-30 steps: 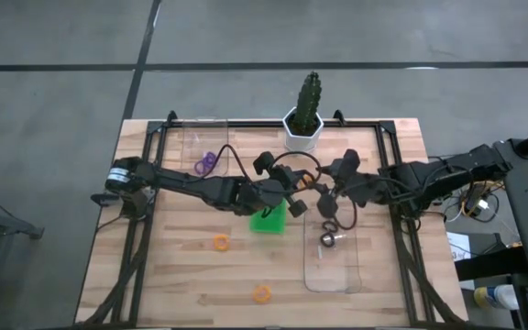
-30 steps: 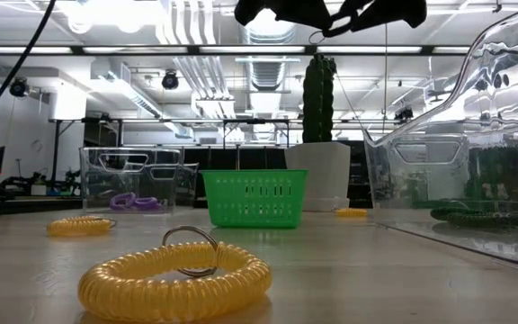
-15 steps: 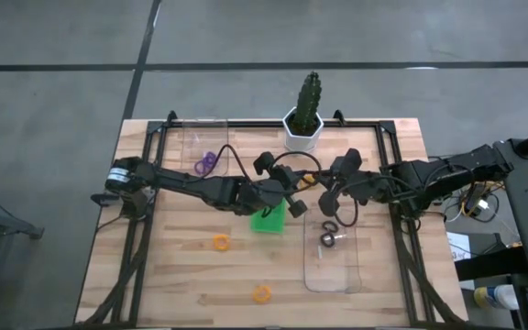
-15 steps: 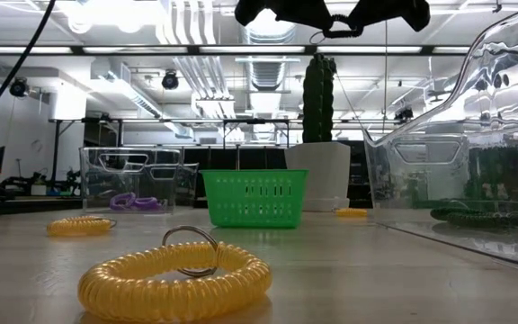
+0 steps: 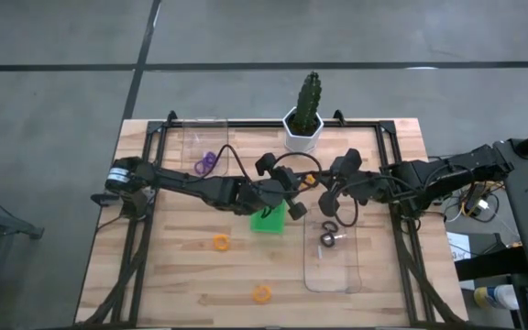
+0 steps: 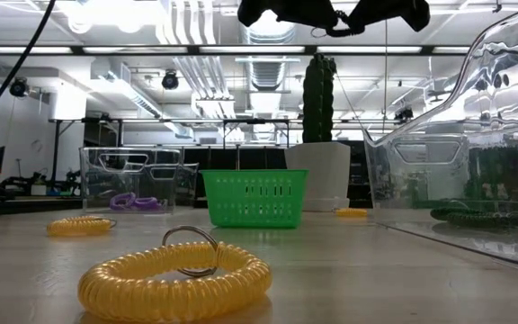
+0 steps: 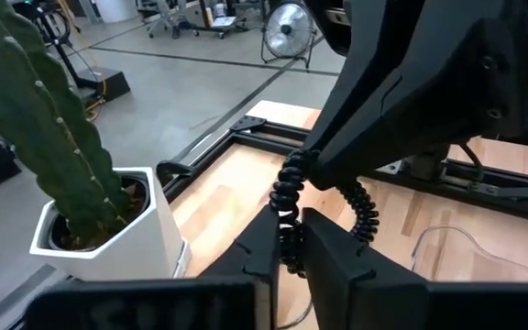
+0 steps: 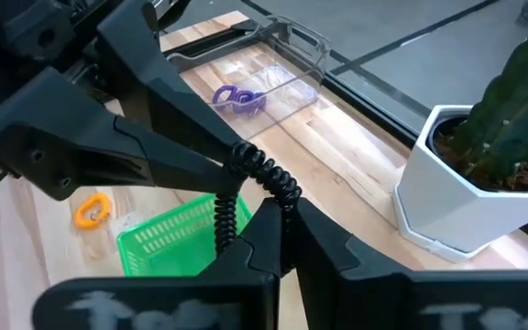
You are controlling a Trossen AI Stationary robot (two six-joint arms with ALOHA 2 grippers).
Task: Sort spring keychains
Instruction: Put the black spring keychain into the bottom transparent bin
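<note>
Almost nothing has moved since a second ago: both arms stay met above the middle of the table, the right gripper (image 5: 326, 191) shifted only slightly toward the left one, loose items unchanged. Left gripper (image 5: 293, 191) and right gripper both have jaws closed on the same black coiled spring keychain (image 7: 291, 213), held high in the air beyond and to the right of the small green mesh plastic tray (image 5: 269, 220), a mid-air handover it seems. Wrist views show each jaw pair pinching a different part of the coil, which is stretched a bit between them. Other spring keychains: purple coiled ones (image 5: 206, 162) in the clear plastic tray (image 5: 200, 136) near the far left corner, two orange coiled ones (image 5: 220, 242) (image 5: 261, 293) loose on the wooden table (image 5: 172, 266) toward the near edge, dark ones (image 5: 328, 238) in the long clear plastic tray (image 5: 314, 275) on the right half, one orange (image 5: 307, 181) near the white-potted cactus (image 5: 303, 128) at the far edge. Risks: if both pull apart without one releasing, the coil stretches and could snap back or fling off the table; if both let go early it falls onto the table beyond and to the right of the green tray.
</note>
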